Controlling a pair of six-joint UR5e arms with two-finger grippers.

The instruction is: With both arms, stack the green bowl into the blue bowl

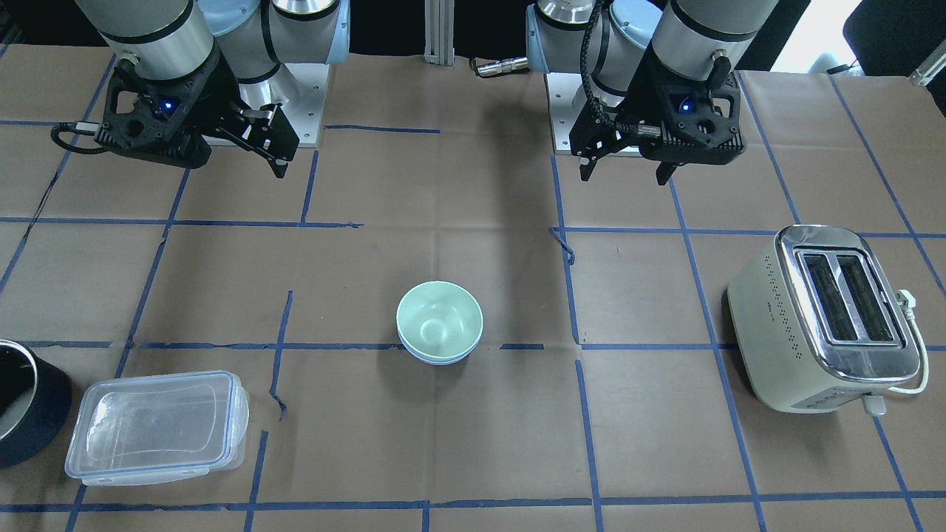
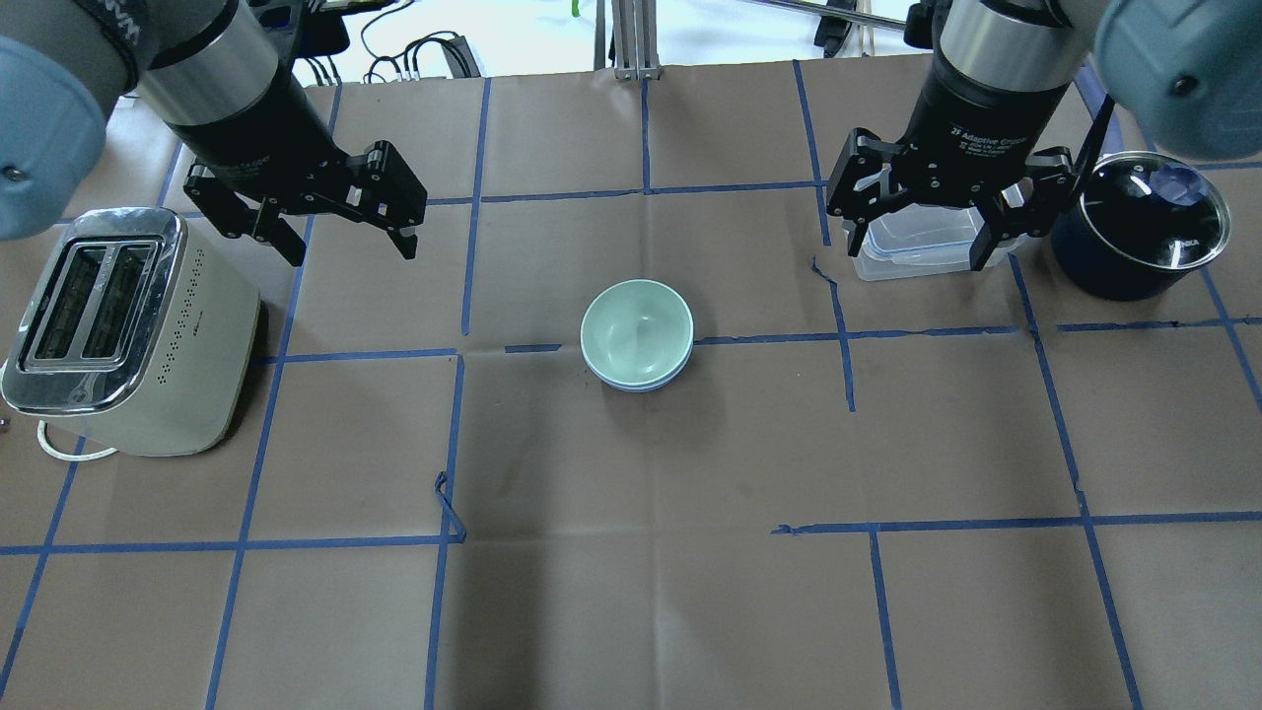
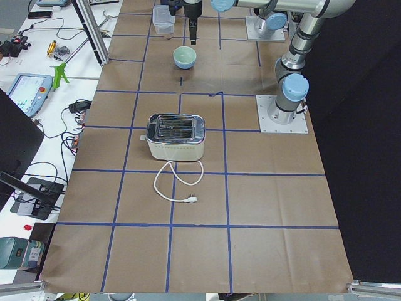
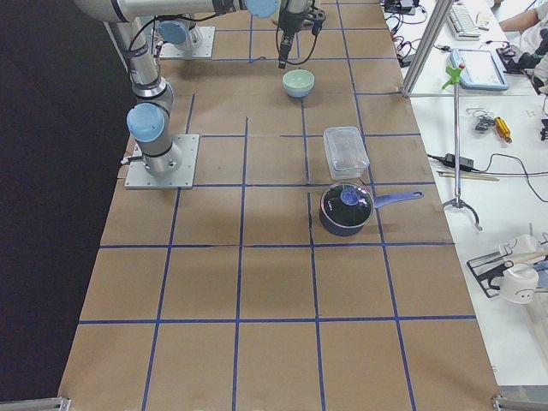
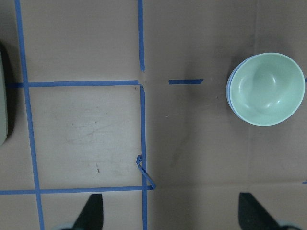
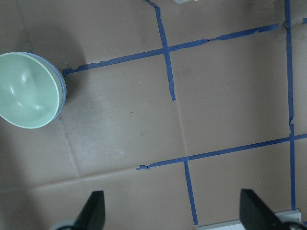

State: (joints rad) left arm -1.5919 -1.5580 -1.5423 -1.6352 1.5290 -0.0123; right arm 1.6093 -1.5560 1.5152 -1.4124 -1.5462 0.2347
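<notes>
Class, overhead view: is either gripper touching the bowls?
No, the left gripper and right gripper hang apart from the green bowl nested in the blue bowl.

**Open desk around the nested bowls**

The pale mint-green round bowl (image 1: 439, 321) sits inside the periwinkle-blue round bowl (image 1: 441, 360) mid-desk (image 2: 631, 592), with bare brown paper on every side. The cream two-slot toaster (image 2: 118, 335) stands well apart on the robot's left. The clear rectangular plastic container (image 2: 912, 247) and dark blue saucepan (image 2: 1134, 237) crowd the far right.
</notes>
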